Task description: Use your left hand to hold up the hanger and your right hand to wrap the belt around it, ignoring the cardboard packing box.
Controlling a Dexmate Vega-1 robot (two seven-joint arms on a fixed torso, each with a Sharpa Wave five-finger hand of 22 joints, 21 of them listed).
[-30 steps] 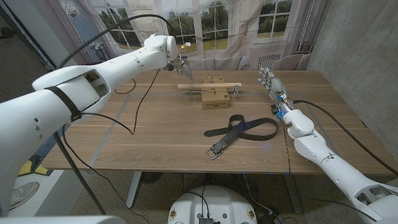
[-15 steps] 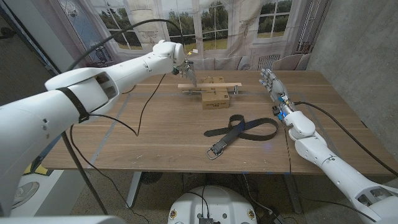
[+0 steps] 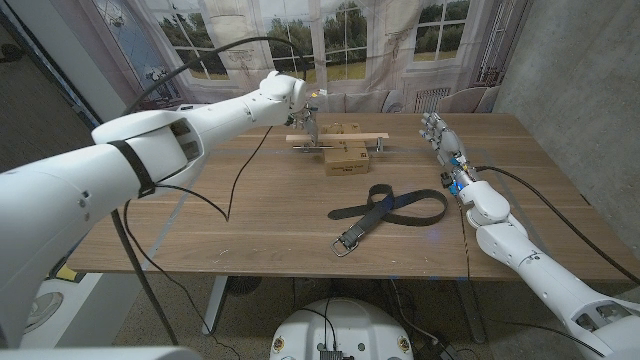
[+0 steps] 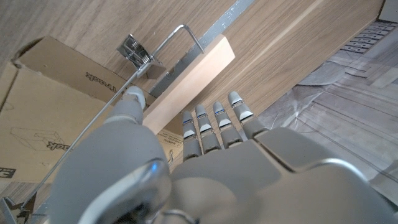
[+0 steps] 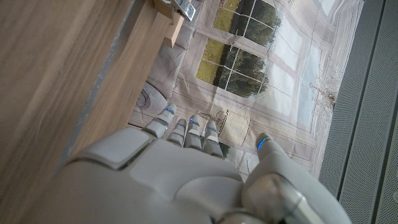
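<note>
The hanger (image 3: 336,141), a pale wooden bar with a metal rod and clips, lies across the small cardboard box (image 3: 344,156) at the back middle of the table. My left hand (image 3: 309,110) hovers just over the hanger's left end with nothing in it. In the left wrist view its straight fingers (image 4: 211,124) reach to the wooden bar (image 4: 189,78), beside a metal clip (image 4: 132,50). The black belt (image 3: 386,210) lies in a loose loop nearer the front, buckle toward me. My right hand (image 3: 439,133) stands at the right, fingers apart and empty.
A black cable (image 3: 235,165) trails across the table's left half. The table's right edge (image 3: 560,170) runs close to a grey wall. Windows and a curtain stand behind the far edge. The right wrist view shows my right hand (image 5: 180,171) above the tabletop (image 5: 56,68).
My left hand has moved right and a little down, closer over the hanger's left end. The right arm, belt and hanger have stayed put.
</note>
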